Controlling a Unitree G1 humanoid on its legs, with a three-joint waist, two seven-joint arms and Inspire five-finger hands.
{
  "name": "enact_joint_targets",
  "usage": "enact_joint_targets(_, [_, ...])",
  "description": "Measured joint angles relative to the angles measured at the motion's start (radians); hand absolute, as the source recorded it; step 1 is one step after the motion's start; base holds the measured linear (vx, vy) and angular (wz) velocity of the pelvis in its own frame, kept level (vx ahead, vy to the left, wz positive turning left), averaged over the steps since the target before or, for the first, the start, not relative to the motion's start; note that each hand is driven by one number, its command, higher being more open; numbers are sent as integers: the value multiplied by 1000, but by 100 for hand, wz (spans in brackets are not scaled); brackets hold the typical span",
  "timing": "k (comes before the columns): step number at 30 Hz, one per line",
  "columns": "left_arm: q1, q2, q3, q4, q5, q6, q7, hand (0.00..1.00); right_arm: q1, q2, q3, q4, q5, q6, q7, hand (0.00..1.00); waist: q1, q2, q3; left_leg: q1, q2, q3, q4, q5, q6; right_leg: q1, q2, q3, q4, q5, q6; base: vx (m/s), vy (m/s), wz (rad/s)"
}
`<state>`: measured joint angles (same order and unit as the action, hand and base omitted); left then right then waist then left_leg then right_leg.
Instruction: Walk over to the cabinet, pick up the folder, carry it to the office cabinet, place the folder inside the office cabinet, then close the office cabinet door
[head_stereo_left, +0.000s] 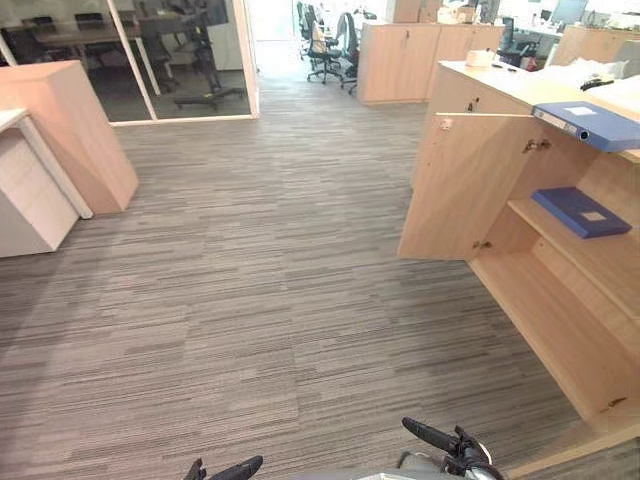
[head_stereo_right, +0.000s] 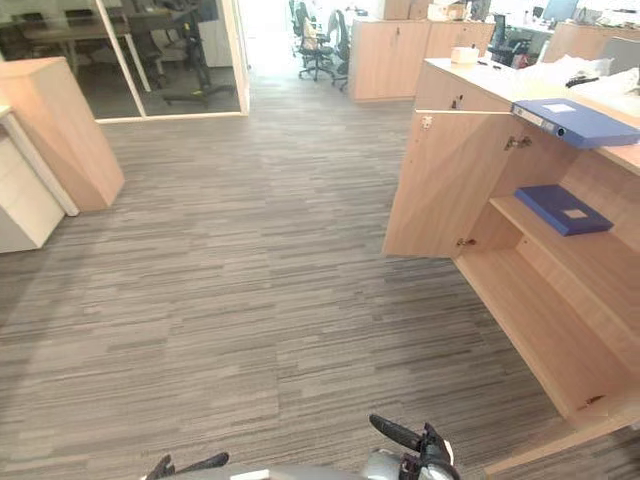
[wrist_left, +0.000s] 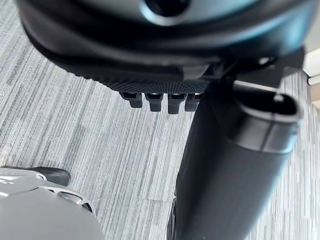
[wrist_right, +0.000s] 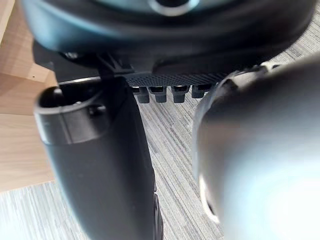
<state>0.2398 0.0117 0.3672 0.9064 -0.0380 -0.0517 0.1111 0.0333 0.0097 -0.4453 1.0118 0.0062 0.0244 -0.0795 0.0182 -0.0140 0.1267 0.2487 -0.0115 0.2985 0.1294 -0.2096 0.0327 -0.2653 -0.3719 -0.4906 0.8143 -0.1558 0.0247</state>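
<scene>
Your left hand (head_stereo_left: 235, 468) and right hand (head_stereo_left: 445, 442) hang low, fingers loose and empty. A blue folder (head_stereo_left: 580, 211) lies on the open office cabinet's shelf (head_stereo_left: 545, 225), with a blue binder (head_stereo_left: 585, 123) on top. Placing looks done, so turn right and push the door (head_stereo_left: 465, 185) shut.

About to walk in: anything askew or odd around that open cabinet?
One blue folder lies skewed on the cabinet top, its spine end apparently jutting past the front edge above the open door. A second folder lies flat on the shelf inside. Nothing spilled or damaged.

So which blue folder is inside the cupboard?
The darker folder lying flat on the shelf of the open cabinet; the other folder lies on the cabinet's top.
</scene>
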Motion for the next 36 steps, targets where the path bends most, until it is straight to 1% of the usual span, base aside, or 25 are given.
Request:
enact_joint_targets(2, [2, 2, 1, -17, -2, 0, 5, 100, 0, 8, 3, -2, 1, 7, -3, 100, 7, -17, 13, 37, 3, 28, -9, -28, -26, 12, 13, -113, -191, 50, -10, 191, -130, -36])
enact_joint_targets(3, [3, 3, 4, -22, -4, 0, 12, 100, 3, 13, 3, -2, 2, 12, -3, 100, 9, -27, 17, 65, 2, 42, -11, -53, -47, 26, 24, -166, -281, 96, -46, 305, -212, -53])
enact_joint_targets(4, [-1, -9, 3, -20, -5, 1, 14, 100, 5, 4, 3, -1, 4, 15, -2, 100, 11, -22, 14, 86, 18, 56, -10, -84, -58, 44, 52, -200, -289, 45, -158, 337, -226, -52])
enact_joint_targets(5, [-5, -21, 2, -17, -5, 3, 14, 100, 2, -6, 3, 0, 9, 15, 1, 100, 10, -4, 10, 88, 36, 66, -9, -93, -67, 41, 73, -202, -286, 31, -154, 339, -203, -44])
enact_joint_targets(6, [-18, -43, 4, -17, -5, 8, 11, 100, 0, -15, 1, -1, 17, 14, 4, 100, 4, 24, 3, 87, 70, 77, -9, -111, -77, 41, 125, -210, -296, -4, -140, 362, -215, -33])
enact_joint_targets(8, [-30, -55, 6, -16, 2, 11, 10, 100, 2, -10, -9, 5, 36, 15, 5, 100, 4, 39, -5, 90, 121, 78, 11, -139, -47, 51, 193, -218, -307, -55, -138, 386, -250, -26])
enact_joint_targets(9, [-41, -51, 10, -16, 2, 11, 3, 100, 4, -2, -14, 7, 38, 15, 6, 100, 0, 38, -9, 66, 175, 53, 110, -148, -56, 77, 241, -229, -333, -76, -144, 426, -338, -21])
enact_joint_targets(10, [-52, -46, 23, -16, -1, 12, -3, 100, 16, 7, -16, 12, 39, 15, 8, 100, 0, 27, -14, -13, 238, 14, 321, -145, -63, 114, 298, -221, -385, -74, -151, 422, -352, -25])
enact_joint_targets(11, [-54, -49, 42, -19, -1, 13, -6, 100, 22, 10, -16, 10, 38, 14, 9, 100, 0, 28, -13, -63, 272, -6, 447, -125, -67, 138, 328, -213, -412, -70, -159, 404, -337, -61])
enact_joint_targets(12, [-55, -59, 76, -24, -28, 13, -10, 100, 29, 9, -15, 5, 39, 14, 9, 100, 5, 39, -12, -156, 324, -60, 708, -51, -68, 184, 389, -175, -463, -65, -172, 358, -219, -104])
enact_joint_targets(13, [-53, -72, 94, -36, -49, 16, -10, 100, 30, 1, -16, 10, 39, 15, 9, 100, 19, 53, -9, -252, 351, -96, 934, -41, -78, 221, 439, -123, -500, -67, -168, 356, -156, -123])
enact_joint_targets(15, [-50, -69, 94, -43, -65, 17, -11, 100, 25, -3, -26, 37, 40, 15, 8, 100, 30, 51, 0, -342, 361, -104, 1080, -43, -77, 274, 474, -66, -549, -67, -166, 341, -35, -108])
enact_joint_targets(17, [-35, -51, 90, -66, -70, 18, -9, 100, 24, 5, -42, 54, 59, 27, 3, 100, 30, 24, 11, -439, 334, -102, 1049, -50, -75, 363, 491, 10, -624, -61, -152, 403, -23, -94])
enact_joint_targets(19, [-17, -48, 87, -84, -70, 17, -9, 100, 24, 9, -33, 57, 66, 31, 3, 100, 33, 13, 11, -479, 303, -118, 927, -62, -70, 395, 490, 58, -658, -50, -152, 300, 18, -84])
enact_joint_targets(22, [-11, -70, 91, -95, -71, 17, -7, 100, 10, -4, -5, 62, 74, 31, 4, 100, 48, 23, 23, -505, 216, -268, 535, -73, -89, 434, 486, 153, -679, -43, -153, 322, 113, -88])
enact_joint_targets(24, [-16, -73, 102, -95, -71, 17, -4, 100, 10, -1, 5, 62, 74, 31, 4, 100, 55, 17, 29, -506, 170, -365, 385, -61, -99, 459, 470, 182, -690, -52, -136, 317, 149, -55])
enact_joint_targets(26, [-21, -80, 126, -95, -72, 17, 5, 100, 13, 1, 9, 62, 74, 30, 4, 100, 54, 14, 29, -504, 145, -407, 303, -19, -105, 484, 448, 203, -692, -71, -102, 331, 190, -40])
enact_joint_targets(27, [-20, -87, 129, -89, -71, 17, 14, 100, 23, -2, 15, 56, 73, 28, 4, 100, 57, 21, 22, -504, 139, -411, 282, 19, -102, 498, 438, 218, -690, -86, -76, 369, 272, -44])
enact_joint_targets(29, [-19, -90, 135, -65, -72, 18, 16, 100, 27, -2, 18, 49, 73, 28, 4, 100, 63, 30, 5, -485, 130, -391, 274, 128, -123, 502, 409, 253, -662, -114, -27, 428, 350, -64])
enact_joint_targets(30, [-18, -85, 160, -53, -70, 17, 28, 100, 29, 12, 32, 42, 72, 28, 5, 100, 73, 4, -5, -459, 107, -328, 269, 113, -114, 473, 344, 283, -585, -147, 40, 372, 337, -86])
enact_joint_targets(31, [-21, -85, 164, -50, -72, 17, 40, 100, 28, 15, 33, 33, 72, 28, 12, 100, 77, -2, -8, -434, 95, -293, 255, 97, -94, 439, 307, 289, -517, -154, 73, 345, 331, -88])
enact_joint_targets(32, [-23, -83, 164, -47, -71, 17, 44, 100, 28, 20, 33, 22, 73, 28, 14, 100, 79, -5, -9, -414, 86, -267, 244, 90, -84, 417, 284, 288, -465, -154, 75, 230, 272, -86])
enact_joint_targets(34, [-28, -71, 157, -26, -70, 16, 55, 100, 22, 28, 30, 1, 72, 27, 22, 100, 83, -12, -13, -320, 49, -180, 194, 68, -49, 323, 166, 239, -199, -143, 59, 261, 344, -87])
enact_joint_targets(35, [-29, -65, 152, -17, -70, 16, 56, 100, 20, 28, 30, 0, 72, 26, 26, 100, 79, -14, -15, -299, 40, -165, 185, 63, -40, 305, 131, 208, -139, -132, 39, 216, 282, -61])
enact_joint_targets(36, [-35, -55, 140, -4, -70, 16, 58, 100, 21, 28, 31, -1, 66, 12, 27, 100, 74, -14, -16, -255, 29, -143, 165, 55, -29, 291, 65, 119, -50, -105, -13, 158, 186, -44])
